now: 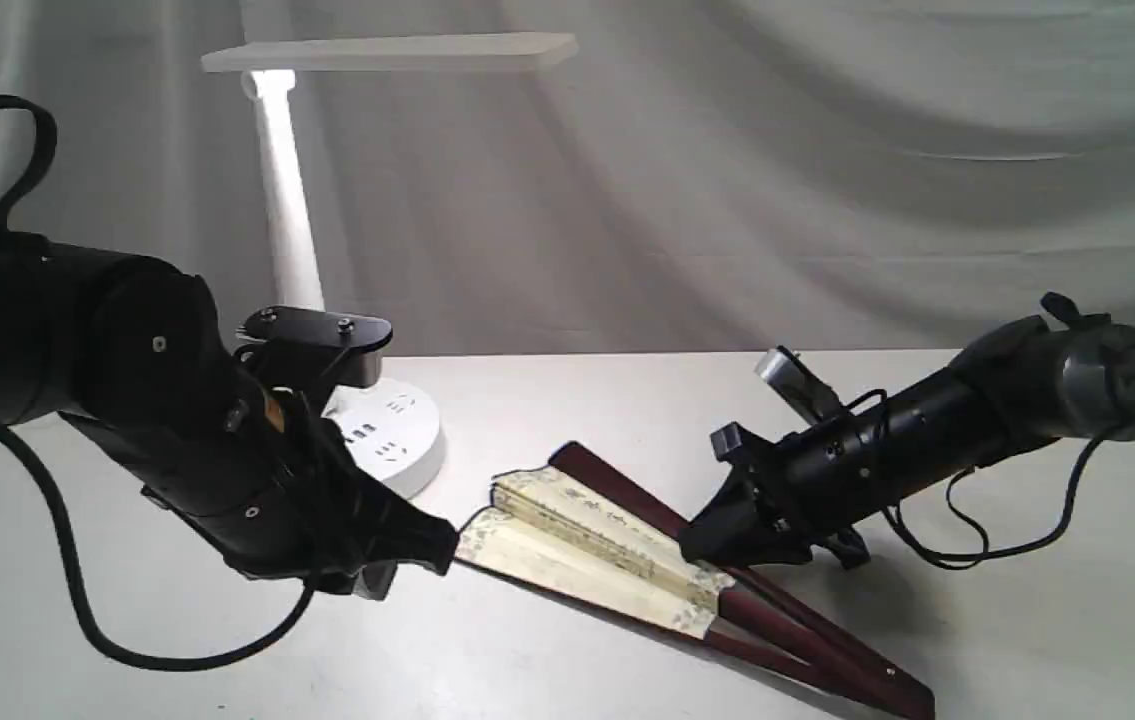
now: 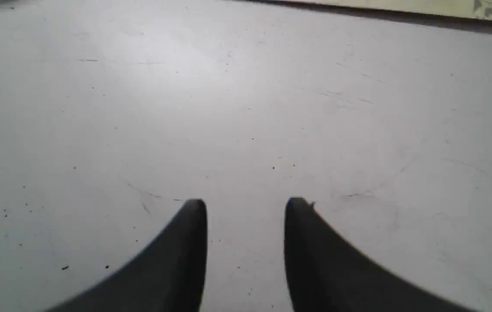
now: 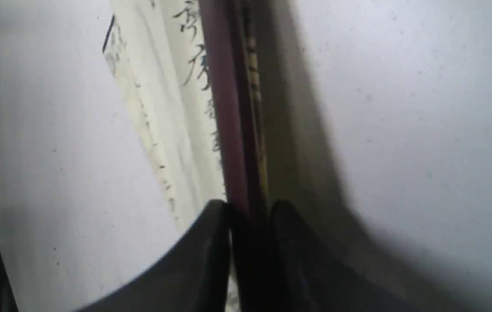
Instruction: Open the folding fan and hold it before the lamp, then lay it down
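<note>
The folding fan (image 1: 587,545) lies on the white table, only slightly spread, its cream leaf with black calligraphy toward the left and maroon ribs running to the front right. My right gripper (image 1: 702,545) is shut on the upper maroon guard (image 3: 228,130), which passes between its fingers (image 3: 211,242). My left gripper (image 1: 442,550) hovers low at the leaf's left end, open, with only bare table between its fingertips (image 2: 193,225). A strip of the fan (image 2: 402,6) shows at the edge of the left wrist view. The lamp (image 1: 292,230) stands lit at the back left.
The lamp's round base (image 1: 397,440) with sockets sits just behind my left arm. A grey cloth backdrop (image 1: 777,170) hangs behind the table. Black cables trail from both arms over the tabletop (image 1: 567,400).
</note>
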